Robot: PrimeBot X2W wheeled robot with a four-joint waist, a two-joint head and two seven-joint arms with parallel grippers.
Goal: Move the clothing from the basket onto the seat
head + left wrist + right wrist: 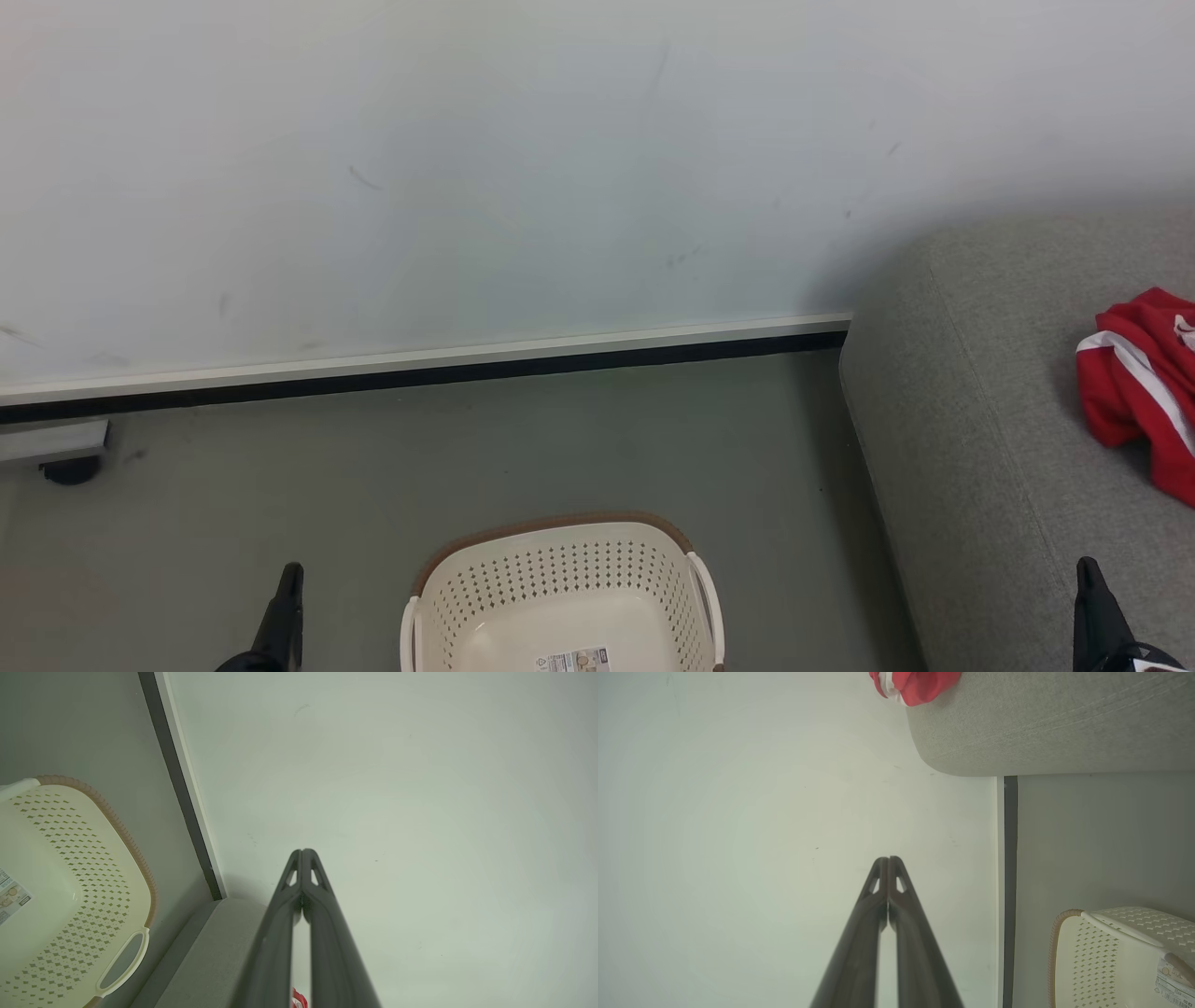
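Looking down, you had the clothing point(1139, 392) lying on the seat point(980, 420), and the basket point(560, 571) looked bare inside. Your left gripper point(302, 851) and right gripper point(888, 858) were pressed together, holding nothing. The job looked done, so just rest next.

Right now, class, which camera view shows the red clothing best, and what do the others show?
The head view: the clothing lies on the seat, red folds and white stripe plain, though cut by the picture's edge. The right wrist view catches a bunch at its top; the left wrist view, a red sliver at the bottom.
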